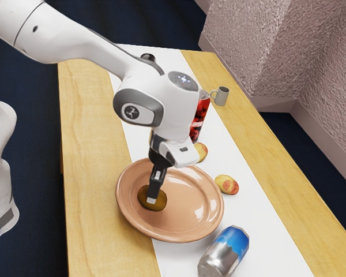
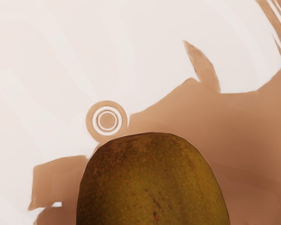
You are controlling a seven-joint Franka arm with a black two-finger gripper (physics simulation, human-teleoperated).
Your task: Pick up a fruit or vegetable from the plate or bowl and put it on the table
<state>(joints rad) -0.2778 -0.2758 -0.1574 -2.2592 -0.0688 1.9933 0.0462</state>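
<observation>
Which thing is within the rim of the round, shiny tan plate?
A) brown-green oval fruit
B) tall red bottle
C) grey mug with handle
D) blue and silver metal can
A, because the exterior view shows the brown-green oval fruit inside the rim of the tan plate.

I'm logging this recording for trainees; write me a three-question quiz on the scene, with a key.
1. True or false: the black gripper is at the brownish-green oval fruit, within the rim of the round tan plate.

2. Which stands nearest the small grey mug?
a) the plate
b) the tall red bottle-like container
c) the oval fruit

3. Fill in the colour: the silver cylindrical can beside the plate is partly ____.

Key: 1 true; 2 b; 3 blue.
</observation>
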